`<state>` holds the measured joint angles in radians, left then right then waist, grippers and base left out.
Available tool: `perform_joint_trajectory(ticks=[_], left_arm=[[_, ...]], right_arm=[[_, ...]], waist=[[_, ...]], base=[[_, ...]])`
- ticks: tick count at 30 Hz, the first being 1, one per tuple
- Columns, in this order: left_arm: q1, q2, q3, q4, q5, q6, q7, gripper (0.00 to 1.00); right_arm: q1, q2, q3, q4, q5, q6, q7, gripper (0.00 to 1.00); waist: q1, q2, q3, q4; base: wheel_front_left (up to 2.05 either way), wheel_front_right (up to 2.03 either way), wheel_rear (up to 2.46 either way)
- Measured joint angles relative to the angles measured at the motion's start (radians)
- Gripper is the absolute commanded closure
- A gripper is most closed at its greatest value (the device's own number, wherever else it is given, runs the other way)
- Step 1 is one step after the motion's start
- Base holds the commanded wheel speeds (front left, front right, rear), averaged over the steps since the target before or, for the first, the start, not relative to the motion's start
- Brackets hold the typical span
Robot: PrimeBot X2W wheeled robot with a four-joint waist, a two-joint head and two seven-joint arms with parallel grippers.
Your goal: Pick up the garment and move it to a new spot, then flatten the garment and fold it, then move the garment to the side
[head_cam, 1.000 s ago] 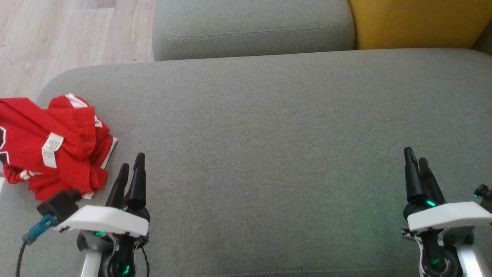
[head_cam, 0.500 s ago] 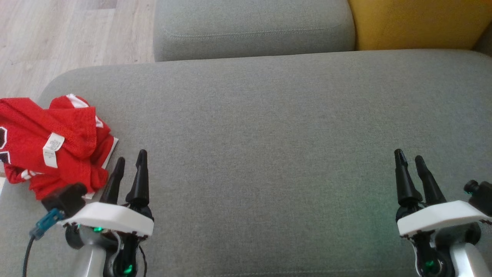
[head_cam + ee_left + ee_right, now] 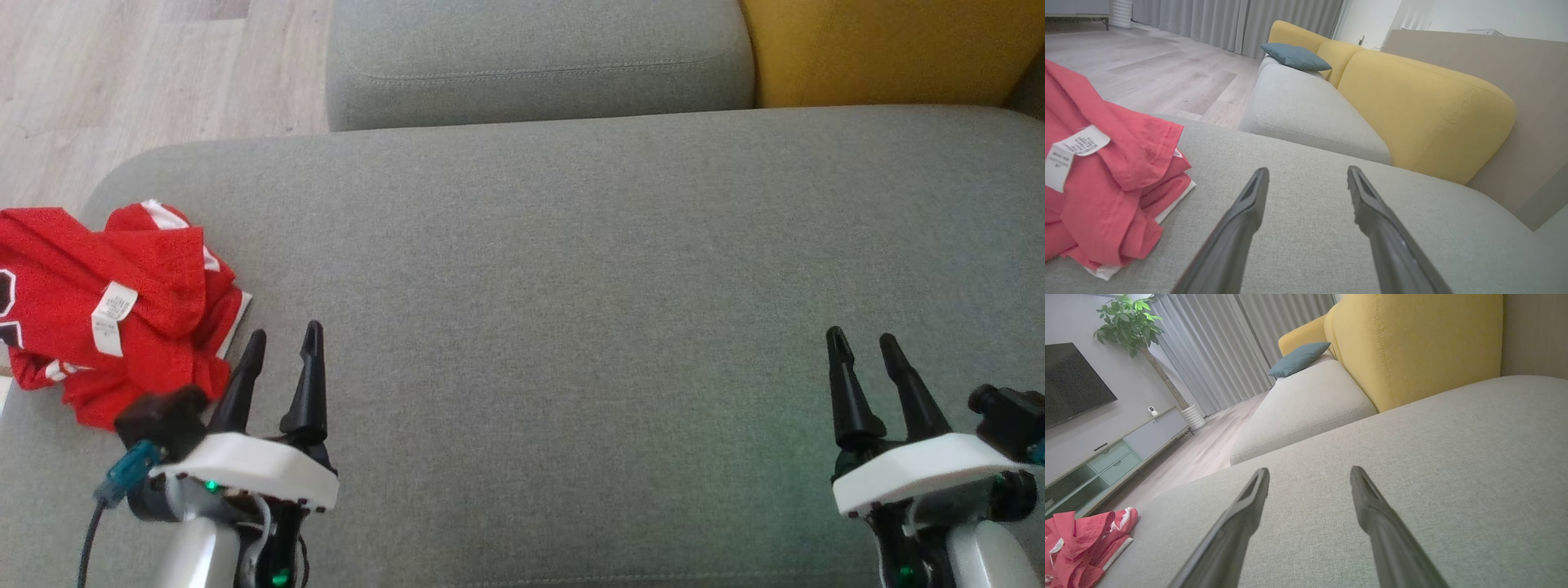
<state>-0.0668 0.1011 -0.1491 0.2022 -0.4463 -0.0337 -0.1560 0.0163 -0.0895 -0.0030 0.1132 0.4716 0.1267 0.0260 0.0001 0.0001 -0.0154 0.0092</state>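
A crumpled red garment (image 3: 106,310) with white trim and a white care label lies at the left end of the grey sofa seat (image 3: 571,278). My left gripper (image 3: 282,343) stands open just to its right, fingers apart and empty, close to the cloth's edge but not touching it. In the left wrist view the garment (image 3: 1102,192) bunches at the left, beside the left gripper (image 3: 1306,175). My right gripper (image 3: 861,347) is open and empty far across the seat at the lower right. The right wrist view shows the garment (image 3: 1081,543) at the lower left, far from the right gripper (image 3: 1308,475).
A second grey cushion (image 3: 539,57) and a yellow backrest (image 3: 890,49) lie beyond the seat. Wooden floor (image 3: 122,73) shows past the seat's rounded left end. A blue pillow (image 3: 1294,57) sits farther along the sofa. The broad middle of the seat is bare fabric.
Both grippers have stayed open, fingers apart. The left one has shifted slightly right, the right one slightly left. The garment has not moved.
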Motion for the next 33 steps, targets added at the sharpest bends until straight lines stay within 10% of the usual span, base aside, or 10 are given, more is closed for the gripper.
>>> perform_joint_trajectory(ticks=[33], left_arm=[[0.001, 0.016, -0.035, 0.087, 0.341, 0.044, -0.093, 0.0]], right_arm=[[0.036, 0.024, 0.008, -0.035, -0.325, 0.0, -0.047, 0.0]], waist=[[0.0, 0.0, -0.001, 0.009]], base=[[0.0, 0.0, 0.0]])
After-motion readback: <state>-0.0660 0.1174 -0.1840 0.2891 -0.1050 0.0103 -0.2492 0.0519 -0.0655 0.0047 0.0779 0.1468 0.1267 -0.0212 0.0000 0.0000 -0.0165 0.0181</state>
